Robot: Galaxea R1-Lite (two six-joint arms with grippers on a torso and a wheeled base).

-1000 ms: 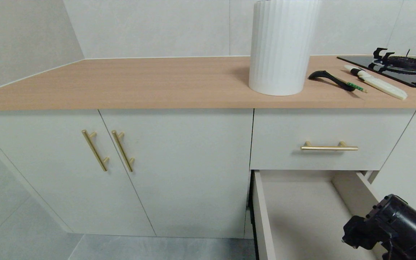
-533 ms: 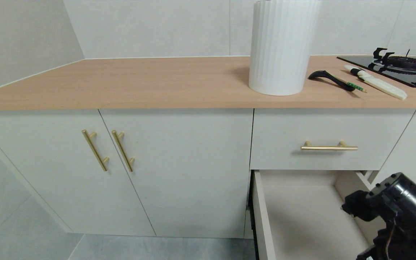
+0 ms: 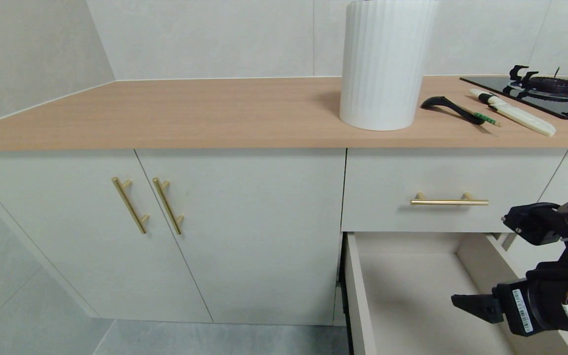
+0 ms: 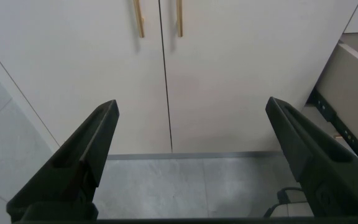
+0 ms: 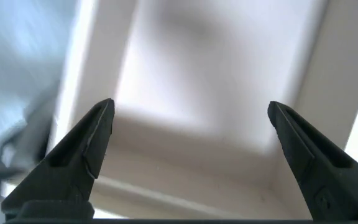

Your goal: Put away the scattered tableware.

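Head view: white canister [image 3: 382, 69] beside, perhaps, a ladle [image 3: 450, 108]; drawer [image 3: 357, 288] open.

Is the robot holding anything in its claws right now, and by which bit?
Nothing is held. The left gripper is open, with only the cupboard doors beyond it. The right gripper is open and empty above the open drawer.

One white canister [image 3: 385, 64], one black spoon [image 3: 451, 108], one knife [image 3: 515, 114], perhaps one chopstick [image 3: 487, 119], three gold handles [image 3: 130, 205] [image 3: 168, 205] [image 3: 449, 201], two drawers [image 3: 451, 172] [image 3: 358, 296].
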